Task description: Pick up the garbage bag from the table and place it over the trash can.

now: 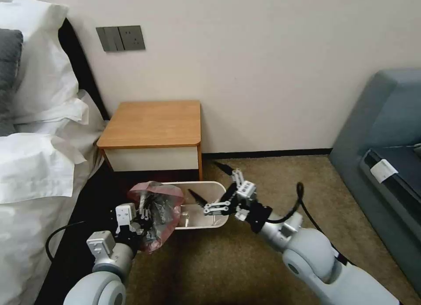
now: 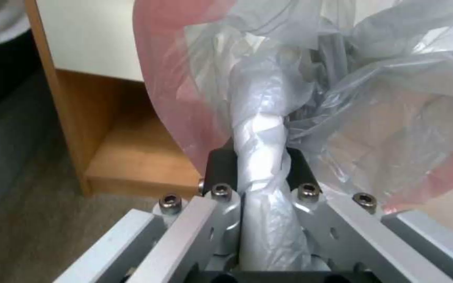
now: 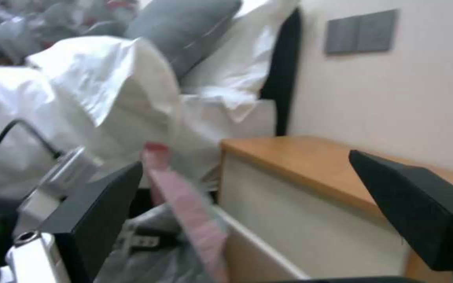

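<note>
Left gripper [image 1: 147, 217] pinches garbage bag [image 1: 160, 208] (right gripper [image 1: 210, 186] spread wide).

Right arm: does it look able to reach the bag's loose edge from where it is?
Probably yes: the open right gripper hangs over the trash can, nothing between it and the garbage bag held by the left gripper.

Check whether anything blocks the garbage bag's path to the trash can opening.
Nothing visible does. The left gripper holds the garbage bag at the left end of the trash can. The open right gripper hovers over the can's right end, apart from the bag.
</note>
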{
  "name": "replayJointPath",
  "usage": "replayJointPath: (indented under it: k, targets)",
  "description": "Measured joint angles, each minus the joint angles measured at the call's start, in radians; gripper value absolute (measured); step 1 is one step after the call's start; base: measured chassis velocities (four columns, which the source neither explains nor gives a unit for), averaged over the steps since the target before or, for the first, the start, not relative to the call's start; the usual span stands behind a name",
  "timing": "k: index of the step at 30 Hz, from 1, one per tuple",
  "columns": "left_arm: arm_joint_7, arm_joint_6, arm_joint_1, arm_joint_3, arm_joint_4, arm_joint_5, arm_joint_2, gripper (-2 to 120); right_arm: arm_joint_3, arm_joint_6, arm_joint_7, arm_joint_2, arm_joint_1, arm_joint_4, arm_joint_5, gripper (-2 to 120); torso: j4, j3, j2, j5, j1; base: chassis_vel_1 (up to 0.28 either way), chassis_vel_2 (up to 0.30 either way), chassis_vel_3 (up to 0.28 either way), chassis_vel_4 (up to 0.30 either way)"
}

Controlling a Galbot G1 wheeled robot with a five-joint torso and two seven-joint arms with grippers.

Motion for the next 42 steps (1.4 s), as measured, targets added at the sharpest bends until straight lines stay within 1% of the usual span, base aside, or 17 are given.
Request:
replayJointPath:
  k: [4,13,16,18,19,21,22,24,25,26,28,31,34,37,38,41,42]
  targets:
    - [0.002,-0.016,0.003,0.001,0.002,0.016,-0.005,7,-0.077,-0.021,0.001,0.002,0.058,-0.039,-0.002,100,-0.0001,0.0,0.0,0.0001,0.0,0.0,0.0,0.0,0.0]
    - [0.002,-0.021,0.004,0.001,0.002,0.02,-0.014,7,-0.157,-0.032,0.008,0.031,0.131,-0.113,-0.052,100,-0.0002,0.0,0.0,0.0001,0.0,0.0,0.0,0.0,0.0]
    - [0.001,-0.021,0.004,0.004,0.005,0.022,-0.017,7,-0.176,-0.032,0.008,0.043,0.163,-0.136,-0.063,93,0.0,0.0,0.0,0.0,0.0,0.0,0.0,0.0,0.0]
    - [0.001,-0.021,0.003,0.005,0.007,0.023,-0.019,7,-0.188,-0.031,0.008,0.052,0.186,-0.156,-0.077,84,-0.0001,0.0,0.0,0.0,0.0,0.0,0.0,0.0,0.0]
    - [0.001,-0.021,0.003,0.005,0.007,0.023,-0.019,7,-0.188,-0.031,0.008,0.052,0.186,-0.156,-0.077,84,-0.0001,0.0,0.0,0.0,0.0,0.0,0.0,0.0,0.0]
    - [0.001,-0.021,0.003,0.006,0.007,0.023,-0.019,7,-0.203,-0.029,0.008,0.057,0.202,-0.176,-0.088,73,-0.0001,0.0,0.0,0.0,0.0,0.0,0.0,0.0,0.0]
    - [0.001,-0.021,0.003,0.006,0.007,0.023,-0.019,7,-0.203,-0.029,0.008,0.057,0.202,-0.176,-0.088,73,-0.0001,0.0,0.0,0.0,0.0,0.0,0.0,0.0,0.0]
    - [0.001,-0.021,0.003,0.006,0.005,0.022,-0.019,7,-0.208,-0.021,0.003,0.062,0.207,-0.193,-0.102,63,-0.0001,0.0,0.0,0.0001,0.0,0.0,0.0,0.0,0.0]
    - [0.001,-0.021,0.003,0.006,0.005,0.022,-0.019,7,-0.208,-0.021,0.003,0.062,0.207,-0.193,-0.102,63,-0.0001,0.0,0.0,0.0001,0.0,0.0,0.0,0.0,0.0]
    - [0.001,-0.021,0.003,0.005,0.005,0.022,-0.019,7,-0.209,-0.02,0.003,0.063,0.207,-0.197,-0.103,55,-0.0002,0.0,0.0,0.0001,0.0,0.0,0.0,0.0,0.0]
    - [0.001,-0.021,0.003,0.005,0.005,0.022,-0.019,7,-0.209,-0.019,0.002,0.064,0.208,-0.2,-0.105,52,-0.0002,0.0,0.0,0.0001,0.0,0.0,0.0,0.0,0.0]
    - [0.001,-0.021,0.003,0.004,0.004,0.022,-0.02,7,-0.211,-0.014,0.0,0.065,0.209,-0.207,-0.109,37,-0.0002,0.0,0.0,0.0001,0.0,0.0,0.0,0.0,0.0]
    - [0.0,-0.021,0.002,0.004,0.004,0.021,-0.022,7,-0.211,-0.013,0.0,0.065,0.21,-0.208,-0.109,30,-0.0002,0.0,0.0,0.0,0.0,0.0,0.0,0.0,0.0]
    - [0.0,-0.022,0.003,0.005,0.002,0.021,-0.024,7,-0.211,-0.012,-0.001,0.067,0.208,-0.209,-0.109,14,-0.0002,0.0,0.0,0.0001,0.0,0.0,0.0,0.0,0.0]
    - [0.0,-0.022,0.003,0.005,0.002,0.021,-0.024,7,-0.211,-0.012,-0.001,0.067,0.208,-0.209,-0.109,14,-0.0002,0.0,0.0,0.0001,0.0,0.0,0.0,0.0,0.0]
    - [-0.002,-0.024,0.005,0.006,0.002,0.021,-0.023,7,-0.209,-0.01,-0.001,0.068,0.2,-0.209,-0.112,0,-0.0001,0.0,0.0,0.0001,0.0,0.0,0.0,0.0,0.0]
    - [-0.002,-0.024,0.005,0.006,0.002,0.021,-0.023,7,-0.209,-0.01,-0.001,0.068,0.2,-0.209,-0.112,0,-0.0001,0.0,0.0,0.0001,0.0,0.0,0.0,0.0,0.0]
